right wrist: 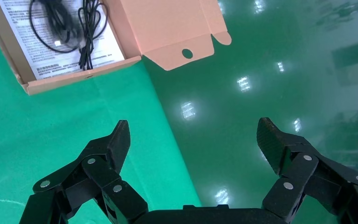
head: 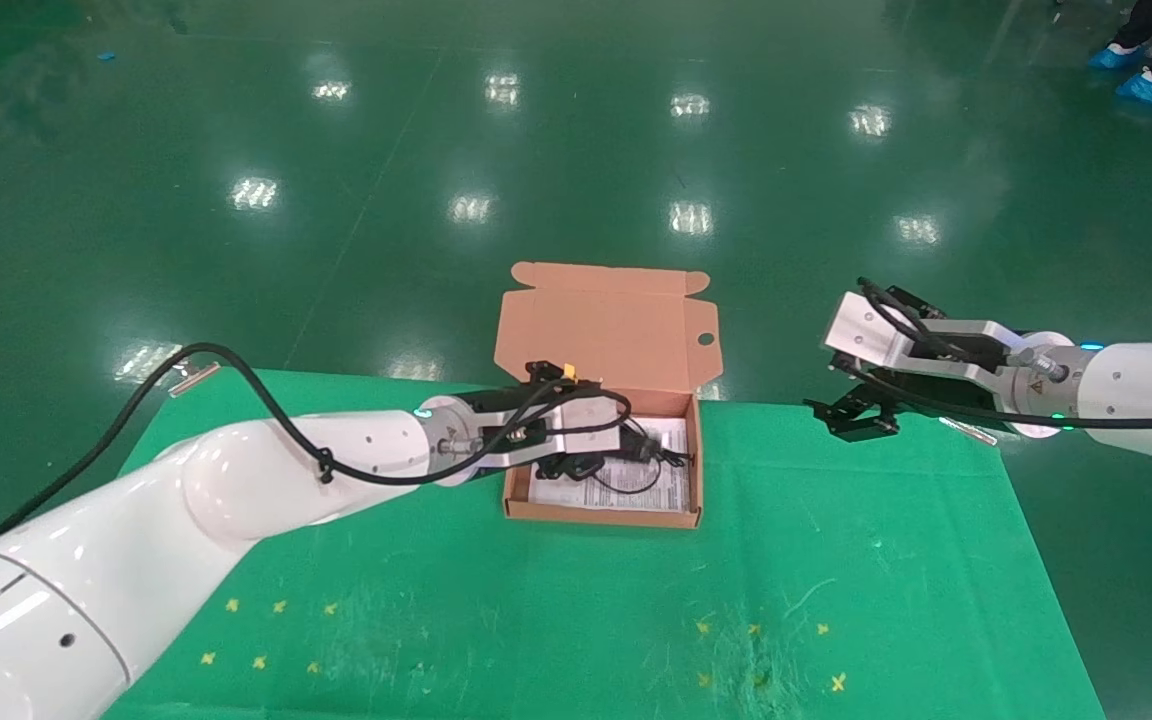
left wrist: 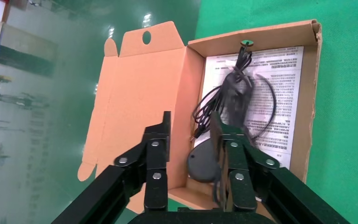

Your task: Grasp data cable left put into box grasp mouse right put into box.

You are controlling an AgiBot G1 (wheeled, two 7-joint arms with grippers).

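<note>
We found the box (head: 604, 508) near the far edge of the green table (head: 836, 560), its hinged lid (head: 608, 325) thrown back beyond that edge. That left the tray open from above to both arms.

The left gripper (left wrist: 190, 135) hung over the left end of the box. Its jaws stood slightly apart and held nothing. Under them the mouse (left wrist: 204, 162) lay on the box floor by the lid-side wall. We judged the arm had reached in from its own side to drop or check.

The data cable (left wrist: 234, 91) lay bundled on the white leaflet (left wrist: 286, 84), loops spilling toward the lid side. In the right wrist view we could not sort cable from mouse cord.

The right gripper (right wrist: 193, 135) hung by the table's far right edge, well apart from the box, its jaws wide and empty. We took it to be moving there.

The leaflet carried dense printed lines, too fine for us to read. We made out no brand or label on box or mouse.

By our judgement both items were in the box.
</note>
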